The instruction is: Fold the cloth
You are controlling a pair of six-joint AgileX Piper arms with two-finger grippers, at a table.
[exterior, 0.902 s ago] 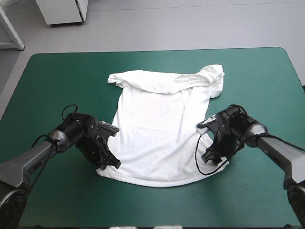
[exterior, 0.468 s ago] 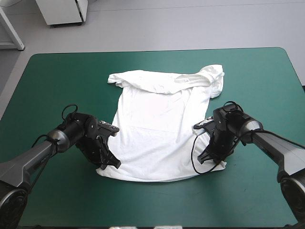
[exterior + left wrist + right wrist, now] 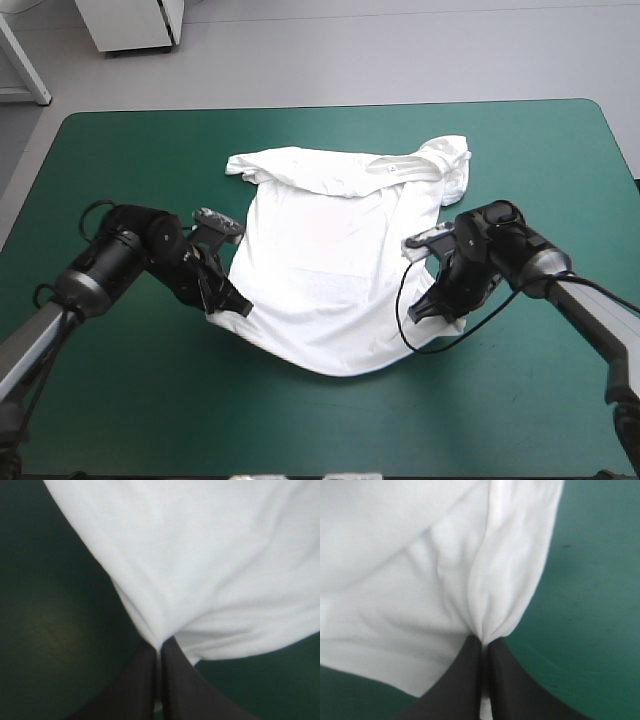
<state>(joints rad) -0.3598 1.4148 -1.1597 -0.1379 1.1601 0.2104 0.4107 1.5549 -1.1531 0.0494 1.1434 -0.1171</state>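
Cloth, a white short-sleeved T-shirt, lies spread mid-tabletop with its collar toward the far edge and its near hem curving between two grips. The left gripper is pinched all but closed on the hem's left corner. The right gripper clamps the right corner likewise. Bare teal-green tabletop lies open on every side.

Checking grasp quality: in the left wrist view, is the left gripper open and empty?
No, the left gripper is shut on the T-shirt, the white fabric bunching into a pinch right at its tip.
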